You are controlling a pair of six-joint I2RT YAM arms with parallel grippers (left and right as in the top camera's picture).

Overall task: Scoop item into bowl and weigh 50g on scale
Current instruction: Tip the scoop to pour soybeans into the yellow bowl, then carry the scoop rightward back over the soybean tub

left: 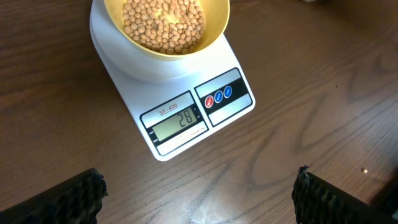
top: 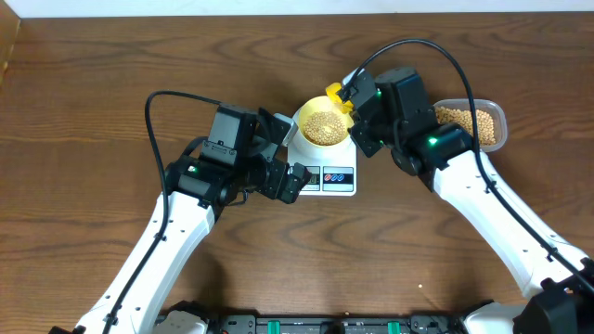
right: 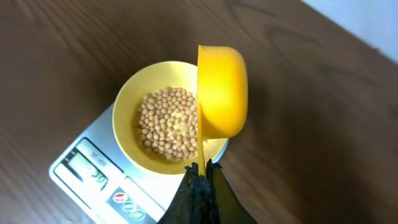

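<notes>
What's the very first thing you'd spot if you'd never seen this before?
The bright yellow measuring spoon, tipped on its side over the pale yellow bowl, pinched by the right gripper. The bowl sits on the white scale mid-table, holding a heap of beans. The scale's display reads 28.

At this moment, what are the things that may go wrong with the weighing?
1. The display reads 28, so another full scoop may pass 50.
2. The spoon, held by the right gripper, is tipped at the rim of the bowl. Some beans may drop outside the bowl.
3. The open left gripper is close to the scale. Any touch would falsify the reading.
</notes>
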